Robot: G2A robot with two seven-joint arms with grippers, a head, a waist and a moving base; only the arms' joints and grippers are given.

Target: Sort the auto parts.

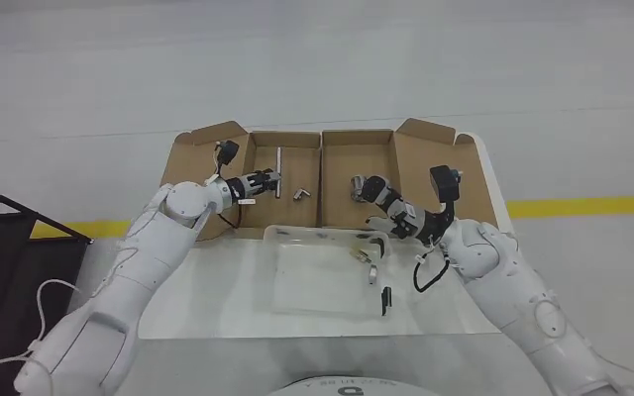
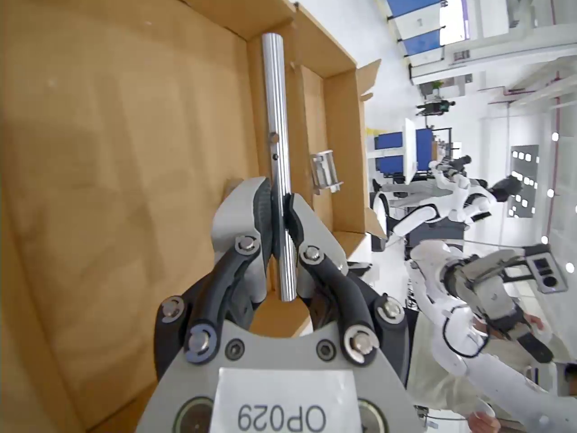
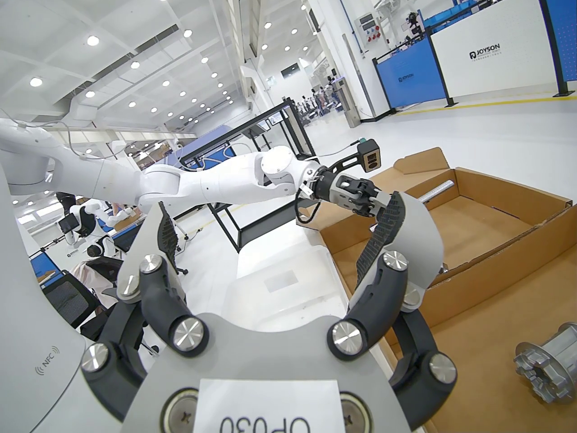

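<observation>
A long shiny metal rod (image 2: 274, 92) is held in the middle of the left cardboard box (image 1: 258, 208). My left gripper (image 2: 281, 209) is shut on the rod's near end; from above it is low inside that box (image 1: 269, 182). A small silver bracket (image 2: 324, 173) rests on the box floor beside the rod (image 1: 278, 163). My right gripper (image 3: 275, 236) is open with nothing between its fingers and hangs over the front right corner of the right box (image 1: 436, 203). A grey toothed hub (image 3: 547, 369) lies on that box's floor.
A clear plastic tray (image 1: 297, 287) sits in front of the boxes, holding small metal parts (image 1: 362, 254) and a black part (image 1: 385, 300) at its right side. The box flaps (image 1: 426, 131) stand up at the back. The white table (image 1: 238, 297) carries everything.
</observation>
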